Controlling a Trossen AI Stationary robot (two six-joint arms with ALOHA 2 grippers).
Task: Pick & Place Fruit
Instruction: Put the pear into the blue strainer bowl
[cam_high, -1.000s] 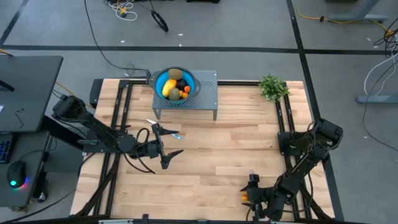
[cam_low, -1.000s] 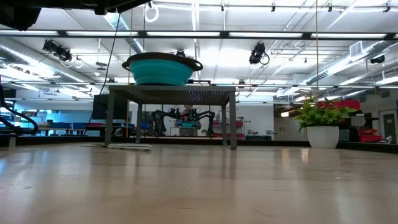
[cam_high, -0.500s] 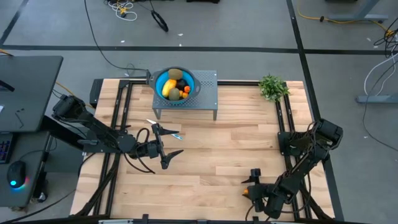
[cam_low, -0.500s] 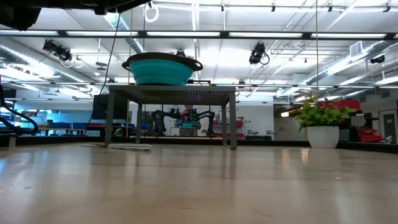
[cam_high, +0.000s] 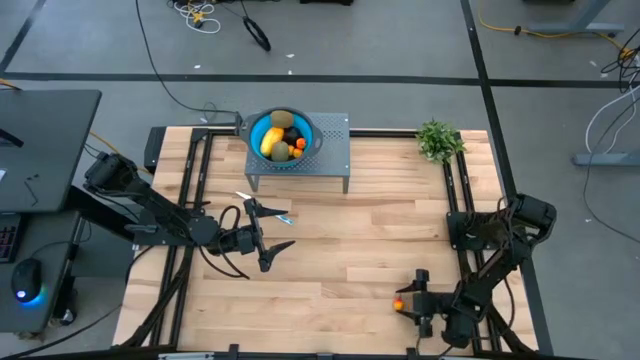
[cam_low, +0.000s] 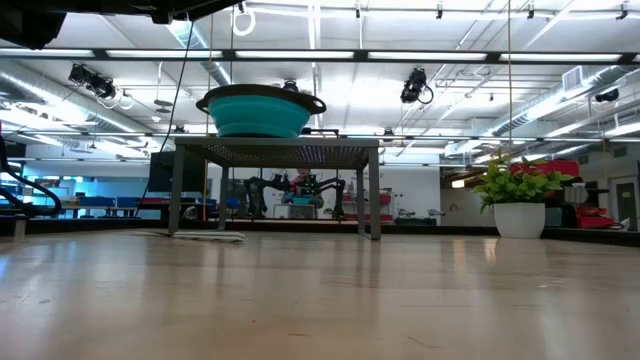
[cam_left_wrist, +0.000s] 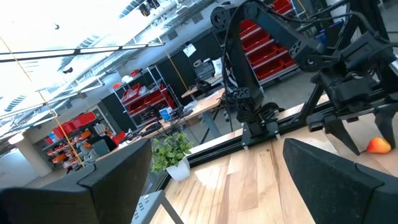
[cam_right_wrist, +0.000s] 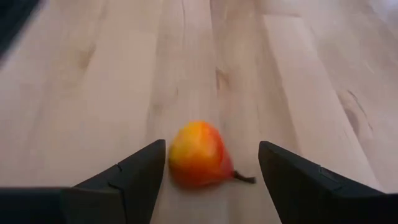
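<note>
Landmark: teal bowl (cam_high: 281, 135), on a small grey stand (cam_high: 334, 150) at the far edge of the wooden table (cam_high: 340, 250); in the low view seen from the side atop the stand.
Fruit in bowl: yellow oblong fruit (cam_high: 273, 139), olive-brown oval (cam_high: 283, 119), second olive-brown oval (cam_high: 281, 153), dark ball (cam_high: 293, 135) and small orange pieces (cam_high: 299, 144), all inside the teal bowl.
Loose fruit: orange-red pear-shaped fruit (cam_right_wrist: 198, 155) with short stem, lying on the bare table well apart from the bowl, toward the near right corner; shown also at (cam_high: 398, 304) and (cam_left_wrist: 378, 145).
Right gripper: (cam_high: 412, 298) low over the table, far from the bowl on the near right; fingers spread wide, one on each side of the pear-shaped fruit, nearer to one finger; contact not clear, nothing gripped.
Left gripper: (cam_high: 262, 232) over the table nearer than the bowl and slightly left of it; fingers apart, holding nothing.
Knife: (cam_high: 262, 207) flat on the table between the bowl's stand and the left gripper.
Plant: green leafy plant (cam_high: 438, 139) in a white pot, at the far edge, right of the bowl.
</note>
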